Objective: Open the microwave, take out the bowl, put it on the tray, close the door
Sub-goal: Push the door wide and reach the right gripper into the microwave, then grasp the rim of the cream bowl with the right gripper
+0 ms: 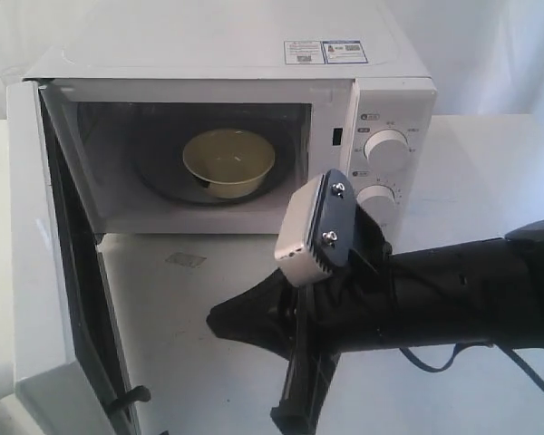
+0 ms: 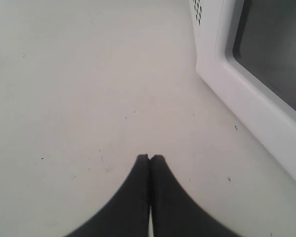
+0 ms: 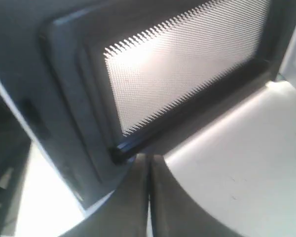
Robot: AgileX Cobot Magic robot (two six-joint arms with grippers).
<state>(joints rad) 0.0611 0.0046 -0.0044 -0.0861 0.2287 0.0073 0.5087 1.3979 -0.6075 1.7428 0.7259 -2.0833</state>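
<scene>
The white microwave [image 1: 236,54] stands at the back with its door [image 1: 36,272] swung wide open to the left. The cream bowl [image 1: 228,161] sits inside on the dark turntable. My right gripper [image 1: 216,323] reaches in from the right, low in front of the cavity, pointing at the door's inner side. In the right wrist view this gripper [image 3: 149,158] is shut and empty, close to the lower edge of the door's mesh window [image 3: 187,64]. My left gripper [image 2: 149,158] is shut and empty over the table, beside the door's outer face [image 2: 256,108]. No tray is in view.
The white table [image 1: 471,181] runs in front of and to the right of the microwave. Two round knobs [image 1: 386,149] sit on the right control panel. My right arm's black sleeve [image 1: 471,290] crosses the foreground, with its white wrist camera [image 1: 313,227] above it.
</scene>
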